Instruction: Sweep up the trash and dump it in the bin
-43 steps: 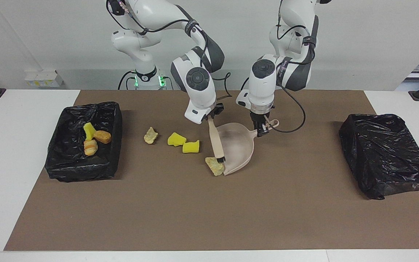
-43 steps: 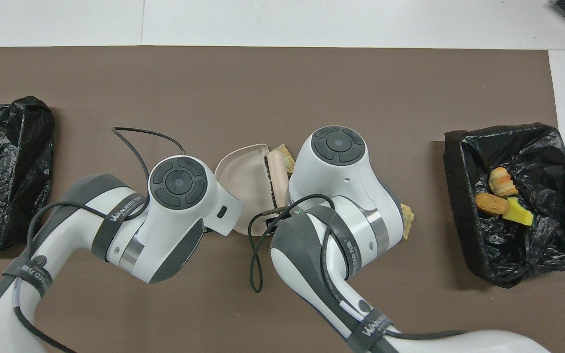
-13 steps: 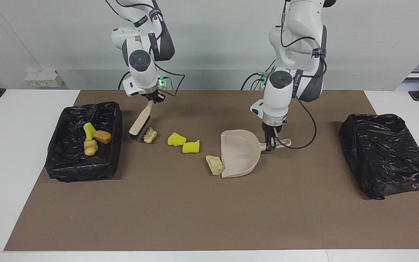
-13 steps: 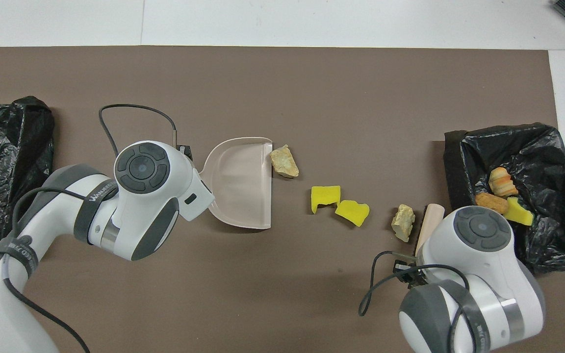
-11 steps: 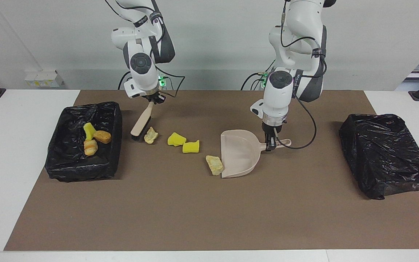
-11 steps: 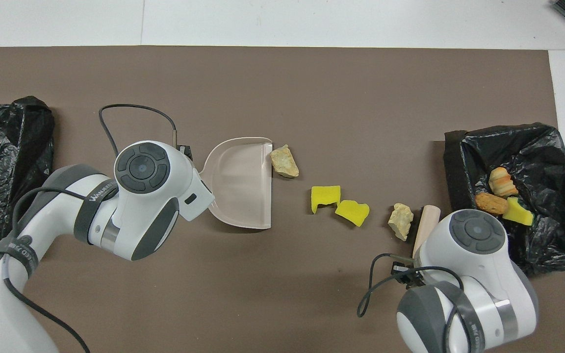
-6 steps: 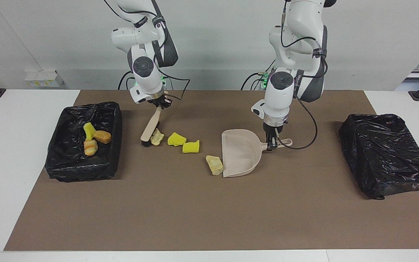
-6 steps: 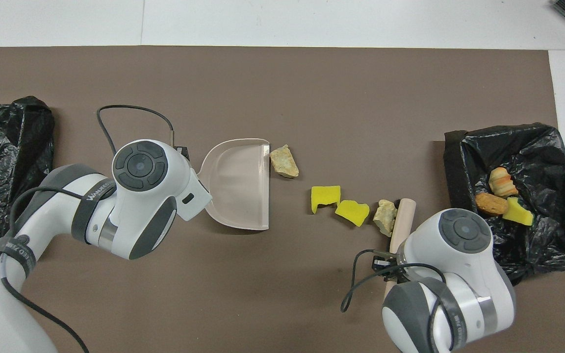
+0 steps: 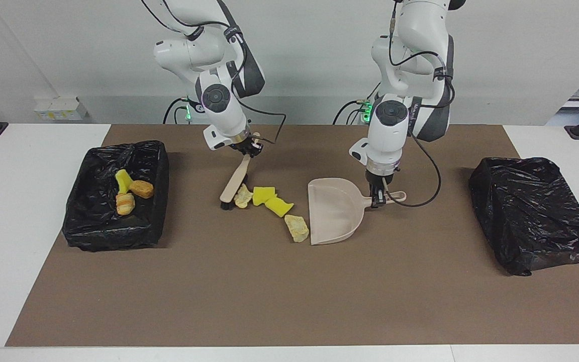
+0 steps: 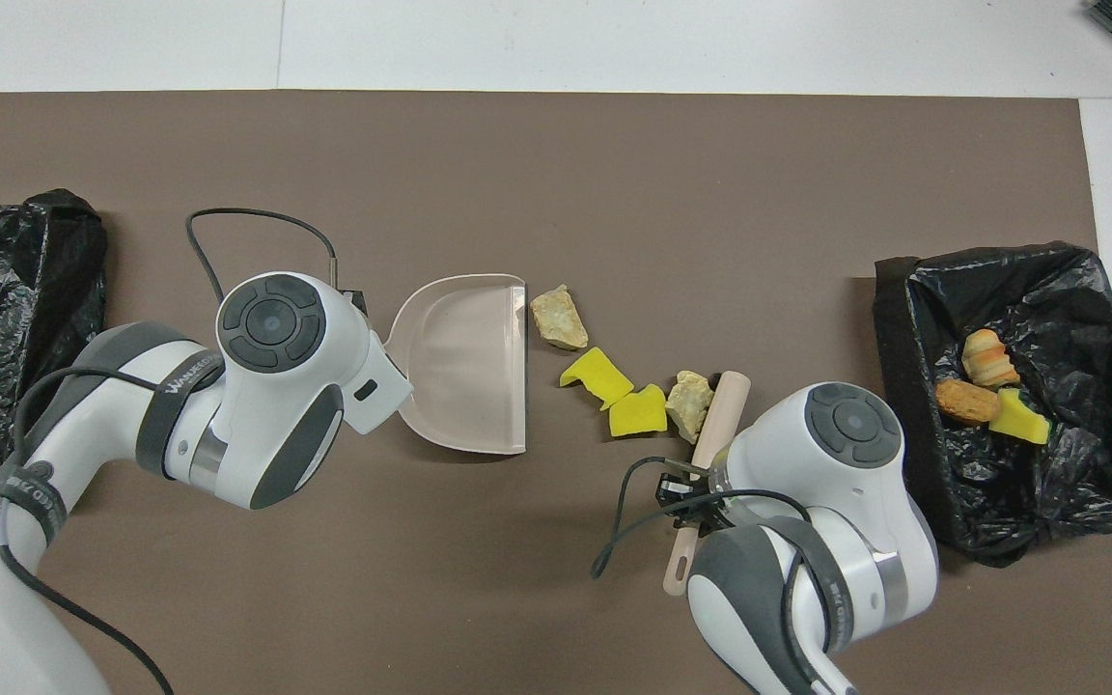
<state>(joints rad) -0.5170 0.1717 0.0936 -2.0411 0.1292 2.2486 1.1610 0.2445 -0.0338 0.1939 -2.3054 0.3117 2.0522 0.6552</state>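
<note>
step: sweeping | right gripper (image 9: 250,147) clamps brush (image 9: 234,184), bristles against tan chunk (image 9: 243,195), two yellow wedges (image 9: 271,200) bunched beside it | left gripper (image 9: 378,197) clamps dustpan (image 9: 333,211) handle, second tan chunk (image 9: 296,228) at its lip | next: push the row into the pan; wedges may slip past | open bin (image 9: 114,196) holds three lumps; second black bag (image 9: 533,211) lies at the left arm's end

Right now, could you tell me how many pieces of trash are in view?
7: four on the mat between brush and dustpan; three in the open bin. None seems hidden.

glossy crinkled bin liner (image 9: 113,201), matt dustpan (image 9: 332,211)
</note>
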